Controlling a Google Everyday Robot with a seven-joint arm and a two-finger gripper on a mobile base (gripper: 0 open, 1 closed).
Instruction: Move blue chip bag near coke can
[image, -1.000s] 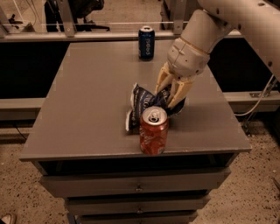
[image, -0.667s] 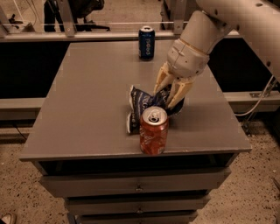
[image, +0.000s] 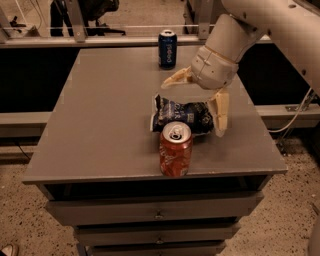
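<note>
The blue chip bag (image: 179, 115) lies crumpled on the grey table (image: 100, 115), just behind the coke can (image: 175, 149) and touching or almost touching it. The coke can stands upright near the table's front edge. My gripper (image: 191, 110) hovers over the bag with its jaws spread wide. One finger (image: 175, 79) points left above the bag. The other finger (image: 220, 117) hangs down past the bag's right end. The gripper holds nothing.
A dark blue Pepsi can (image: 167, 48) stands upright at the back of the table. The table has drawers below its front edge (image: 155, 215). A cable (image: 295, 115) hangs at the right.
The gripper was closed around the bag's right end. Now its fingers have spread apart and let go, and the bag rests on the table behind the coke can.
</note>
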